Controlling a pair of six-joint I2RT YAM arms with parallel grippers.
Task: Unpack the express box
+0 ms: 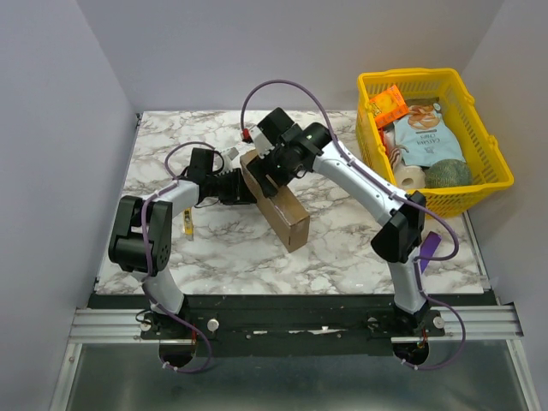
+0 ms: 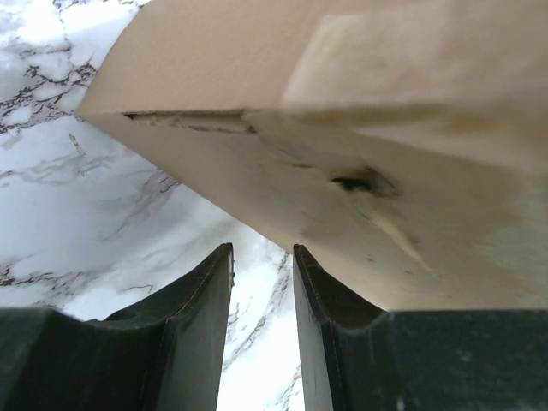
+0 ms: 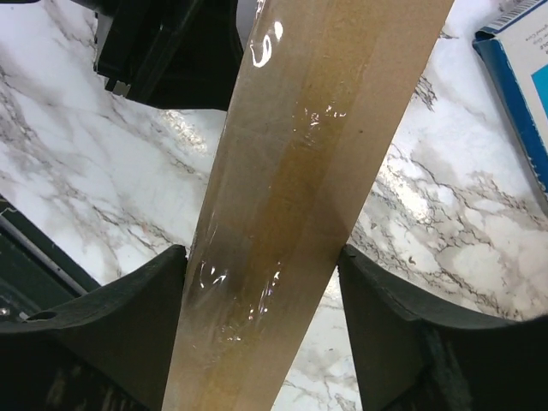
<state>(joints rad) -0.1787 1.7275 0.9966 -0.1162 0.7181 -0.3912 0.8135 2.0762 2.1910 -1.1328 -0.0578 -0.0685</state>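
Note:
The express box (image 1: pixel 289 216) is a plain brown cardboard mailer standing on its long edge in the middle of the marble table, running from back left to front right. My right gripper (image 1: pixel 271 171) comes down over its far upper end. In the right wrist view the taped narrow face of the box (image 3: pixel 300 171) runs between the fingers (image 3: pixel 145 308), and both fingertips touch its sides. My left gripper (image 1: pixel 245 185) lies low at the box's left face. Its jaws (image 2: pixel 263 250) stand a little apart with only table between them, and the box (image 2: pixel 342 103) rests over the right finger (image 2: pixel 342 342).
A yellow plastic basket (image 1: pixel 497 175) with packets, a roll and a ball of twine stands at the back right. A blue box (image 3: pixel 522 86) lies on the table near the right gripper. A small yellow object (image 1: pixel 187 224) lies by the left arm.

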